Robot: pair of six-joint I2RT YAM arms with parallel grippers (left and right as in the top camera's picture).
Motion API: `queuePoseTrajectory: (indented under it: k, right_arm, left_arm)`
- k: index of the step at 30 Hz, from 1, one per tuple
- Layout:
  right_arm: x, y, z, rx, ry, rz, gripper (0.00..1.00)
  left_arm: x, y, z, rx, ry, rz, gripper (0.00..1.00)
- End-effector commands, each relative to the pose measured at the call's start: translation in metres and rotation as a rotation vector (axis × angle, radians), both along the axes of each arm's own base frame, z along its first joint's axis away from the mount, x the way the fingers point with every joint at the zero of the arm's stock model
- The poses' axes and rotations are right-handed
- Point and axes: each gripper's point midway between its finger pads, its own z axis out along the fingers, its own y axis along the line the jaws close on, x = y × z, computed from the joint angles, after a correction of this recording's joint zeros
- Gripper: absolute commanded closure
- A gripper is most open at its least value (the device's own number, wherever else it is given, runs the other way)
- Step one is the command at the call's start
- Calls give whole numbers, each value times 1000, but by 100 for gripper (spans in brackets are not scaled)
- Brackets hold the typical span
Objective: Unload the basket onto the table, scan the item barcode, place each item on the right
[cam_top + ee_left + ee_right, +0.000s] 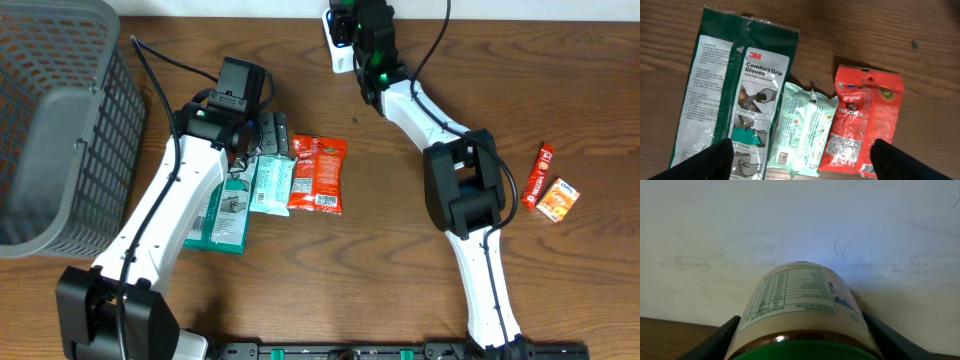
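Readable print on two packets
"3M Comfort Grip Gloves" is printed on the dark green and white plastic packet (740, 100); "Original" is read on the red foil packet (862, 125). The table on the label of the brown, green-lidded jar (800, 300) is too small to be read.

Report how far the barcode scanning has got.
Done: no item shows as scanned. In hand: the right tool grips a green-lidded bottle, label facing its camera. Remaining: the gloves pack, wipes packet and red packet lie on the table under the open left tool; a red stick and orange box lie apart.
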Motion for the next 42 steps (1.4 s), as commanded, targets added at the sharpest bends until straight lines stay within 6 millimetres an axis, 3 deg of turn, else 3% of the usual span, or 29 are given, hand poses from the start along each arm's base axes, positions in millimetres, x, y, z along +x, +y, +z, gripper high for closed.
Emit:
queuePoseTrajectory:
  k: [1,9,15,18,23,28,32,34,38,42]
  right_arm:
    - [6,-8,13,7,-56,-29,99]
    - [10,-6,-12,14,-72,-25,99]
    - [11,-4,0,33,-121,-21,99]
    - [10,-4,18,46,-156,-18,99]
    - [1,-1,66,61,-186,39,99]
    - [-19,-3,105,31,-83,96,99]
    - [-53,-23,124,-22,93,84,99]
    - [-78,-36,128,-56,207,77,99]
    - [-136,-69,120,-123,447,53,99]
    - [-198,-110,99,-185,707,11,99]
  left_arm:
    - [0,4,-2,12,4,18,12]
    - [0,4,-2,12,3,18,12]
    - [0,4,-2,12,3,18,12]
    - [0,4,-2,12,3,18,12]
    - [0,4,-2,12,3,18,12]
    - [0,4,-2,12,3,18,12]
    - [0,4,-2,12,3,18,12]
    - [0,4,-2,12,3,18,12]
    - [0,4,-2,12,3,18,12]
    - [0,4,-2,12,3,18,12]
